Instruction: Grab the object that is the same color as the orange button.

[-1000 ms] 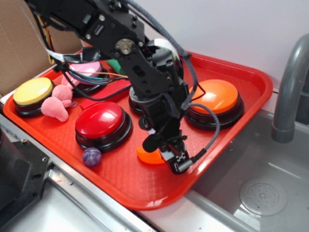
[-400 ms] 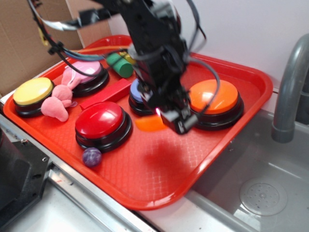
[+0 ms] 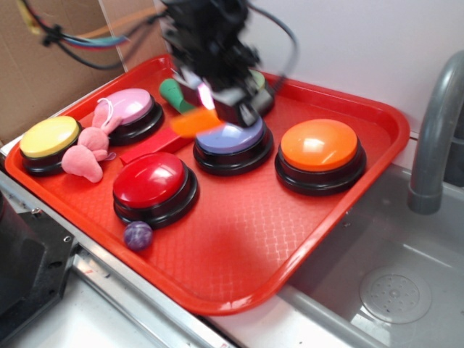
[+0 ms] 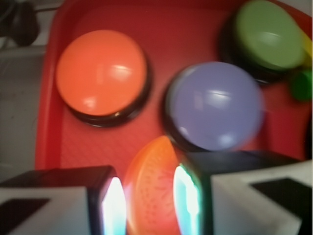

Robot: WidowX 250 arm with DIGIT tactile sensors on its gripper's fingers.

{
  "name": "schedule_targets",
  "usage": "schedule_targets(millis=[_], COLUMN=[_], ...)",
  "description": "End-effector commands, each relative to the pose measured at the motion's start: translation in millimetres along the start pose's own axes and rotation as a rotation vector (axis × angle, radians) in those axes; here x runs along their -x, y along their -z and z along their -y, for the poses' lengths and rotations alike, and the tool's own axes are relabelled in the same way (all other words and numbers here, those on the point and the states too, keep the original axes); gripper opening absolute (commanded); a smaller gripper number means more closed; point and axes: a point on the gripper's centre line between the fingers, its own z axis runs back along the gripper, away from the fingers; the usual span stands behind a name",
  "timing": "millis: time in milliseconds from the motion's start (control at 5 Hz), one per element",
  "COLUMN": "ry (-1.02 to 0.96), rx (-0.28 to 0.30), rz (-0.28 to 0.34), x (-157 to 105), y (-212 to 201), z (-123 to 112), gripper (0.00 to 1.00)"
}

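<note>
The small orange crescent object (image 3: 193, 122) hangs in the air above the red tray (image 3: 239, 246), clamped between the fingers of my gripper (image 3: 206, 101). In the wrist view the crescent object (image 4: 149, 188) fills the gap between the two glowing pads, so my gripper (image 4: 146, 200) is shut on it. The orange button (image 3: 319, 145), a large dome on a black base, sits at the tray's right; from the wrist the orange button (image 4: 101, 72) shows at upper left. The arm is blurred with motion.
Other dome buttons stand on the tray: red (image 3: 154, 181), purple (image 3: 232, 138), pink (image 3: 128, 107), yellow (image 3: 49, 136), green (image 4: 269, 36). A pink plush (image 3: 85, 154), a purple ball (image 3: 138, 235) and a green cylinder (image 3: 175, 94) lie there too. A sink (image 3: 391, 290) and grey faucet (image 3: 435, 130) are at right.
My gripper closed on the orange crescent near the tray's front, lifted it and carried it up and back-left, from beside the red button to above the purple one.
</note>
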Motion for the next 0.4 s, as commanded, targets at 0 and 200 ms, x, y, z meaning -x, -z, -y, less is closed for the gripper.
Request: schedule_targets(millis=[0,200], ry=[-0.213,-0.231], rx=[-0.066,-0.016], rz=[0.06,0.012], x=[9.9,11.9], y=[-37.0,-35.2], z=[-39.3,-45.5], gripper=[0.0,0.0])
